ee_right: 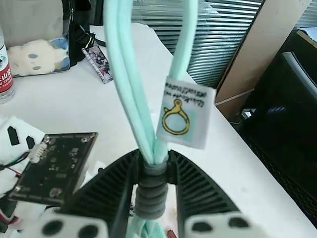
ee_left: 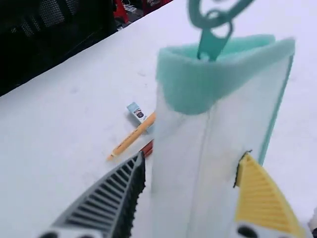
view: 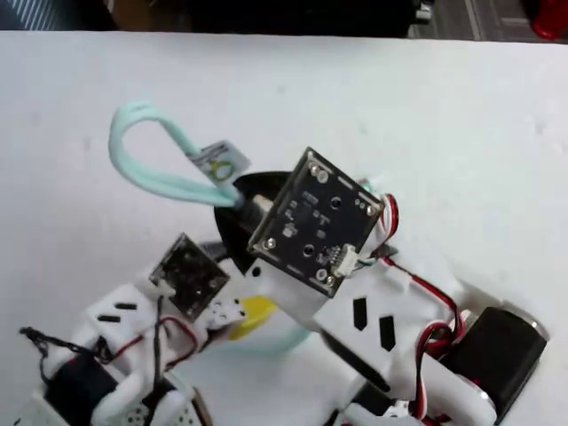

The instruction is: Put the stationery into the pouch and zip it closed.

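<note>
Near the high view's lower centre, the left gripper (ee_left: 193, 166) pinches the mint pouch (ee_left: 213, 89) while the right gripper (ee_right: 154, 166) clamps the base of its cord loop (view: 146, 155), probably steadying it for loading, since the pencil (ee_left: 132, 136) lies outside on the table (ee_left: 59, 148).

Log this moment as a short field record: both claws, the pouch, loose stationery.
left claw: shut on the mint-and-white fabric pouch, one finger each side
right claw: shut on the mint cord loop at its grey wrapped base
loose stationery: orange pencil and small blue-and-white block on the white table, outside the pouch
</note>
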